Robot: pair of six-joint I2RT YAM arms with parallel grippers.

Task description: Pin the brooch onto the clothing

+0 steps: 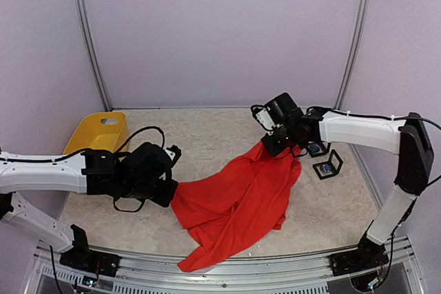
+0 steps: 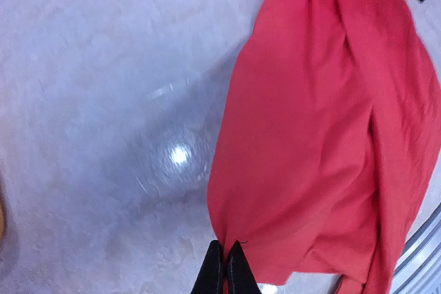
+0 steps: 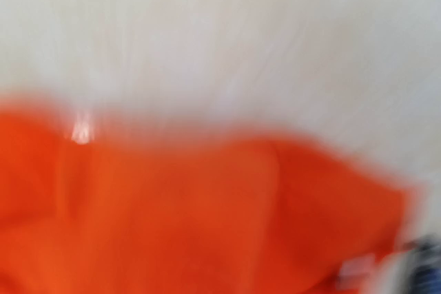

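The red T-shirt lies crumpled mid-table, trailing to the near edge. The left gripper is clamped on its left hem. The right gripper is closed, apparently pinching its far corner.

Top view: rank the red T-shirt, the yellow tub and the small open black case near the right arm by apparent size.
1. red T-shirt, by far the largest.
2. yellow tub, farther back, yet clearly second.
3. small black case, the smallest.
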